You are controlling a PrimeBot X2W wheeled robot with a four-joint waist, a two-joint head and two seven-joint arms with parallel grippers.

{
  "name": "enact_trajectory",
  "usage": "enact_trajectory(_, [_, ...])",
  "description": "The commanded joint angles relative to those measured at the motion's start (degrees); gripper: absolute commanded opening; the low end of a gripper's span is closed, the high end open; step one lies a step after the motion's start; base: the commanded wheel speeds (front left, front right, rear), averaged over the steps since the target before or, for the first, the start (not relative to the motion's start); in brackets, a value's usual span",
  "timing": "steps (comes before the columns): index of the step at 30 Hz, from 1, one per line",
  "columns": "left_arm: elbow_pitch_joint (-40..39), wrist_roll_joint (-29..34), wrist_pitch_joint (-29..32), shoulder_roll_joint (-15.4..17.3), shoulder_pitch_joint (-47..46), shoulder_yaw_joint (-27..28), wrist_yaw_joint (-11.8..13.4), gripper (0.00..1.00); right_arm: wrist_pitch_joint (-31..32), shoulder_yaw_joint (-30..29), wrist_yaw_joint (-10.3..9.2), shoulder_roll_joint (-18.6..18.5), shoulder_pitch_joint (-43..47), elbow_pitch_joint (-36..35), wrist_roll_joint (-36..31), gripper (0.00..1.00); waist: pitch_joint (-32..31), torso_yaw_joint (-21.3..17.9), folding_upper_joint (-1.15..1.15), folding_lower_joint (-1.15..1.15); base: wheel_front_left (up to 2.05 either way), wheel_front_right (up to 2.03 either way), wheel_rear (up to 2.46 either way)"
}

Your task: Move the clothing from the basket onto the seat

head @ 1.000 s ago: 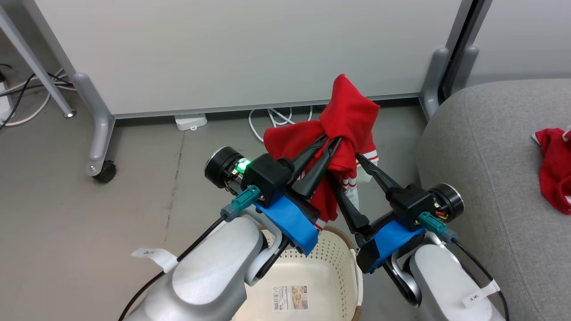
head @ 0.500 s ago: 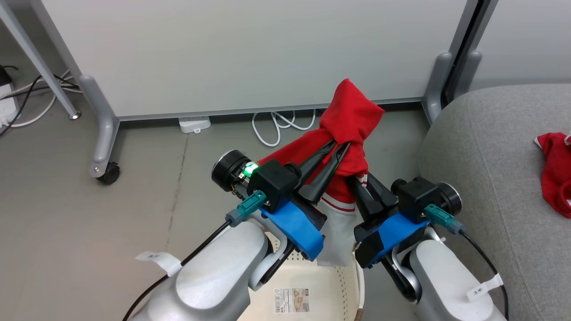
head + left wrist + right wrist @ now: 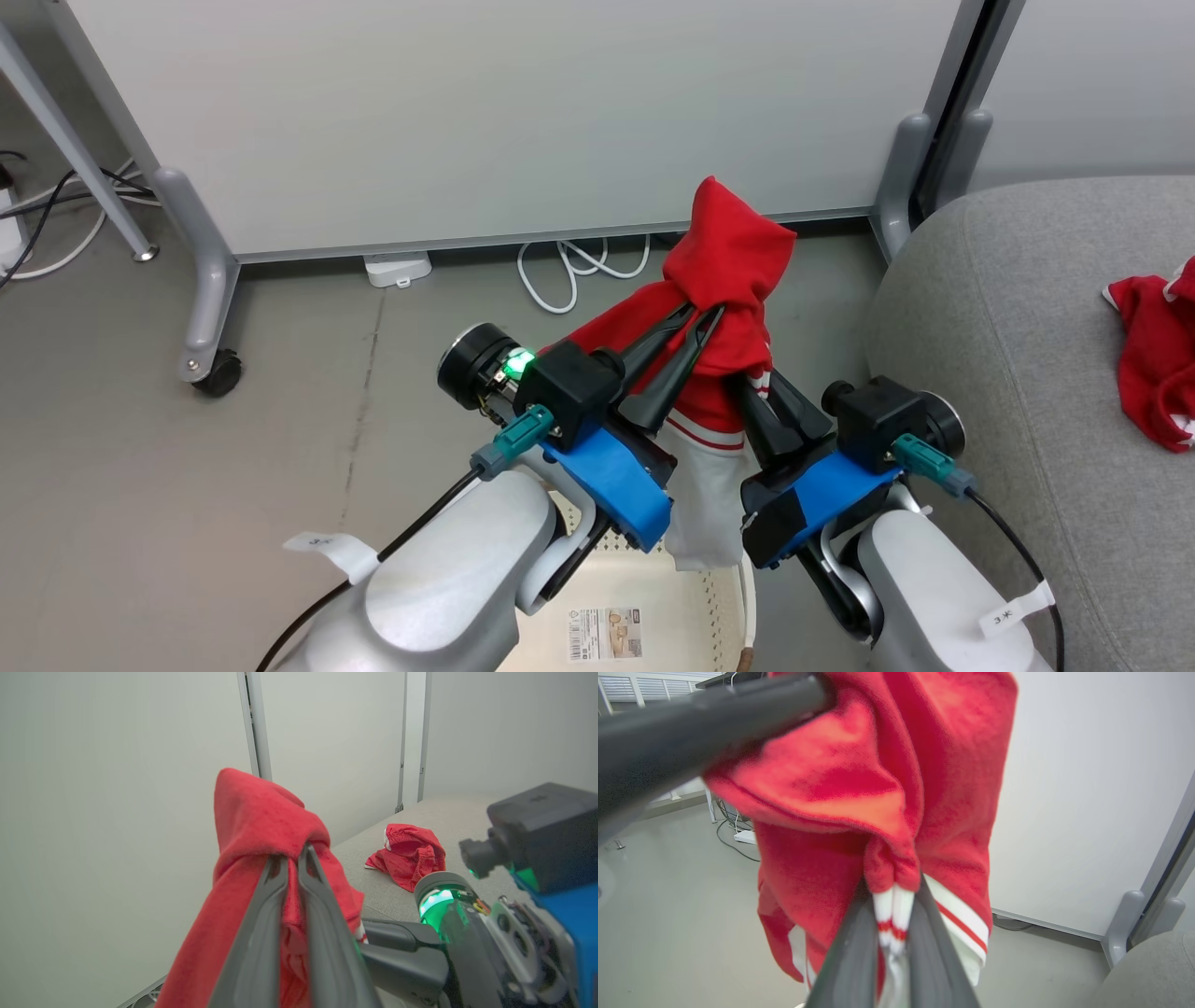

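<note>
Two red garments, one basket, one couch, two grippers. Item 1: red garment (image 3: 733,271), soft fleecy fabric with white panel and white cuff edged in thin red stripes, lifted above the basket (image 3: 714,597) and hanging between both arms, cloth bunched in a peak over the fingertips, white panel trailing down to the basket's far rim, contact there not discernible. Item 2: left gripper (image 3: 705,313), fingers drawn nearly together, clamped on a fold near the top of the red garment; same pinch plain in the left wrist view, cloth squeezed in the narrow gap. Item 3: right gripper (image 3: 754,381), lower than the left one and to its right, jaws closed narrow on the striped white cuff, clearest in the right wrist view. Item 4: basket, cream, perforated, on the grey floor (image 3: 187,485) beneath the arms, paper label (image 3: 607,623) on its base. Item 5: couch (image 3: 1008,392), grey woven upholstery, rounded corner, just right of the basket. Item 6: second red garment (image 3: 1153,364), crumpled on the couch cushion, well apart from both grippers. Background: pale partition panel (image 3: 513,112) on grey feet, one black caster (image 3: 217,369), white cable loops (image 3: 569,271) on the floor at its base
</note>
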Motion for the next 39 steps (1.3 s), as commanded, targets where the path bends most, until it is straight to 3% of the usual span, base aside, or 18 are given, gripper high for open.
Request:
enact_trajectory(1, [0.2, -0.2, -0.3, 0.3, 0.3, 0.1, 0.5, 0.0, 0.0, 0.0, 0.03, 0.0, 0.8, -0.3, 0.1, 0.0, 0.0, 0.0, 0.0, 0.0, 0.0, 0.0, 0.0])
enact_trajectory(2, [0.3, 0.0, -0.3, 0.3, 0.2, 0.2, 0.8, 0.0, 0.0, -0.1, 0.03, 0.0, 0.8, -0.3, 0.3, 0.0, 0.0, 0.0, 0.0, 0.0, 0.0, 0.0, 0.0])
enact_trajectory(3, [0.4, 0.2, -0.3, 0.3, 0.0, 0.1, 1.0, 0.68, 0.0, -0.2, 0.03, 0.0, 0.9, -0.4, 0.5, 0.0, 0.0, 0.0, 0.0, 0.0, 0.0, 0.0, 0.0])
enact_trajectory(4, [0.3, 0.3, -0.3, 0.3, -0.1, 0.2, 1.2, 1.0, 0.0, -0.3, 0.03, 0.0, 0.9, -0.4, 0.5, 0.0, 0.1, 0.0, 0.0, 0.0, 0.0, 0.0, 0.0])
enact_trajectory(20, [-1.2, 0.7, -0.9, 2.0, 0.6, 0.7, 2.4, 1.0, 0.0, -2.8, 0.03, 0.0, 2.2, -1.5, 0.2, 0.0, 1.3, -0.9, 0.0, 0.0, 0.0, 0.0, 0.0])
enact_trajectory(39, [-2.5, 1.1, -0.3, 4.1, 0.3, -0.3, 2.7, 1.0, 0.0, -8.2, 0.03, 0.0, 4.0, -7.6, -2.9, 0.0, 5.4, -10.7, 0.0, 0.0, 0.0, 0.0, 0.0])
